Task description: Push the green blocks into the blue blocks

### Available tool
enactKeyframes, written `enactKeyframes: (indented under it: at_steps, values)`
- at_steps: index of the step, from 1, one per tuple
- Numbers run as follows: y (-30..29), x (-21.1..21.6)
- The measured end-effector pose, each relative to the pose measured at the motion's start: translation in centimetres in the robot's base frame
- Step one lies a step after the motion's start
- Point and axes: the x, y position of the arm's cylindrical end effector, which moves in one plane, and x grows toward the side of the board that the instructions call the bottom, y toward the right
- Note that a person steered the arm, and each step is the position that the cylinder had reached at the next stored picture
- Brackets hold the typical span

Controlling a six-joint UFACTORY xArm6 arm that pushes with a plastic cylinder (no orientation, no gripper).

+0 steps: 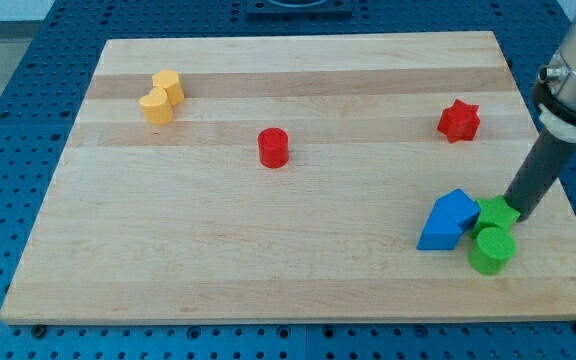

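Note:
Two blue blocks sit together at the view's lower right: a blue cube (457,208) and a blue triangular block (438,233) in front of it. A green star block (495,214) touches the blue cube's right side. A green cylinder (491,250) stands just below it, close to the blue triangular block. My tip (519,213) rests against the right side of the green star block, with the dark rod rising toward the view's upper right.
A red cylinder (273,147) stands near the board's middle. A red star block (459,120) lies at the upper right. Two yellow blocks (162,97) sit together at the upper left. The board's right edge (558,190) is close to my tip.

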Motion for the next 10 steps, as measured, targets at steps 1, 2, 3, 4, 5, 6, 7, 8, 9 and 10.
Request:
enactKeyframes:
  at_steps: [1, 2, 3, 4, 5, 6, 7, 8, 9, 10]
  values:
    - [-0.1, 0.4]
    - [-0.1, 0.5]
    - [-0.1, 0.4]
    - [0.0, -3.7]
    - [0.0, -9.7]
    - [0.0, -9.7]
    - [-1.4, -9.6]
    - [-4.7, -9.6]
    - [-7.3, -8.9]
    - [-10.8, -8.8]
